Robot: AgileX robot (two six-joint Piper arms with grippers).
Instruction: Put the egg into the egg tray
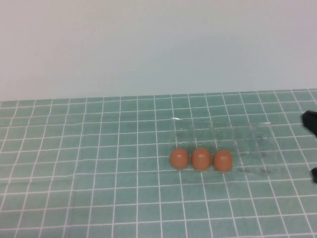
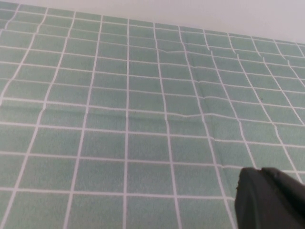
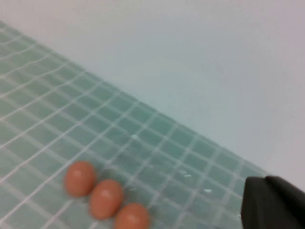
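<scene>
On the left of the counter, a teal grid cloth, nothing stands; the left gripper does not show in the high view, and its wrist view gives only one dark finger tip over bare squares, so whether its fingers are spread or pressed together cannot be told. Right of centre lies the tray, clear plastic given away by faint glints. Along its near edge three eggs sit side by side in a row: the left egg, the middle egg and the right egg, each touching or almost touching its neighbour. They seem to rest in the tray's near-left cups, though the plastic is too faint to be sure they are in rather than just against it. At the far right edge two dark bits of the right gripper show, well apart from the eggs and holding nothing; the gap between them suggests spread fingers, but this is not certain. Judging from this, either the placing is done or no egg is yet picked. A next grasp would call for the right arm to come in over one egg and close gently, without nudging its neighbours or the light tray.
</scene>
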